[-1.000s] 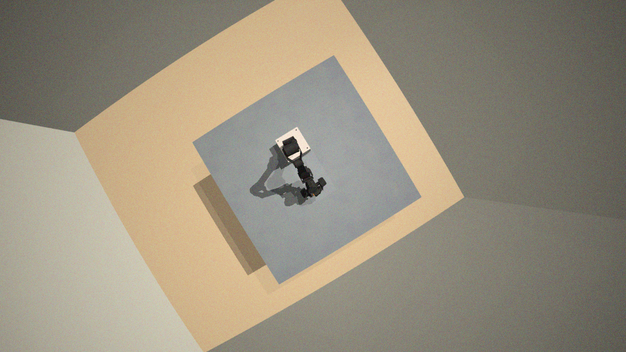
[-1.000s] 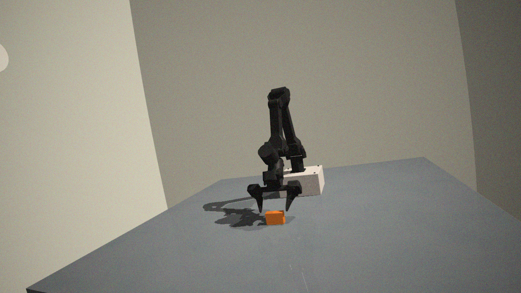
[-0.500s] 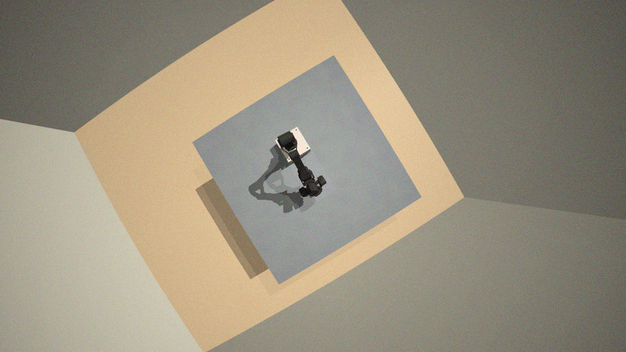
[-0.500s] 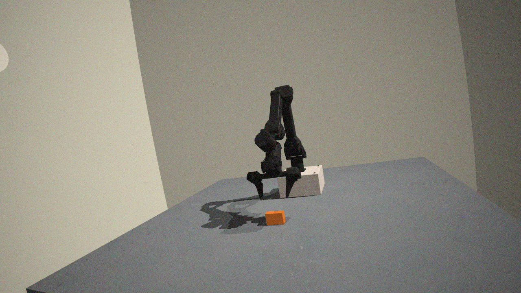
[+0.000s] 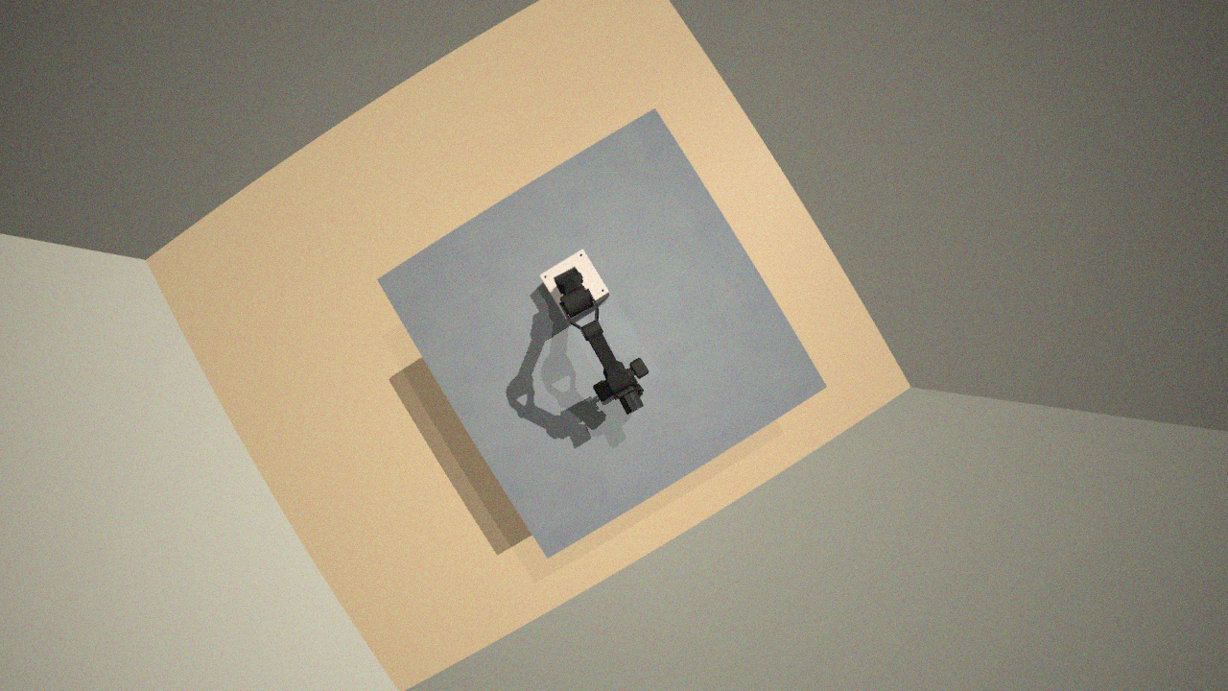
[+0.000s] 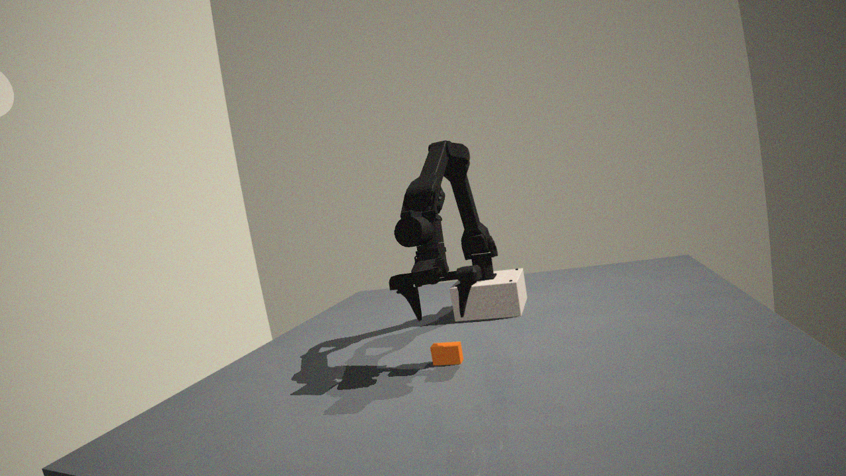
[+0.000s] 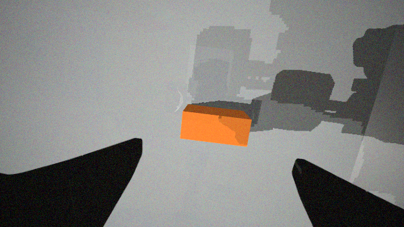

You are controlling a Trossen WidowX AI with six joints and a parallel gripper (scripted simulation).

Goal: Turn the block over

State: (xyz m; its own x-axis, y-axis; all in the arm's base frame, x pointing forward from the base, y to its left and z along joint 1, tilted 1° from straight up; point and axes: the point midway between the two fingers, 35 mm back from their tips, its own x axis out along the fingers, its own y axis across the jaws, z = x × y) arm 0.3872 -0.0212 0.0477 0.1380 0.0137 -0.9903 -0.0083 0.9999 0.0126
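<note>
Gripper [image 6: 440,306] hangs above the table [image 6: 620,355] with its fingers spread wide and nothing between them; tips point down, clear of the surface, close in front of the white base [image 6: 494,294] that carries the arm [image 6: 449,195]. The orange block [image 6: 446,353] rests flat on the table, about straight below the raised gripper, at the edge of the arm's shadow. In the wrist view the block [image 7: 216,126] lies ahead of the open fingers, within their span from side to side, one long side facing the lens. No mark shows on any visible face, top included, so the marked side may already be underneath; cannot confirm from these views. In the top view the block is hidden under the arm. Judged step: the flip and release look finished, gripper backed off. Next move, if any, calls only for keeping clear of the block and checking it sits steady; if the mark turned out to be elsewhere, a fresh approach across the block's short width would be needed.
</note>
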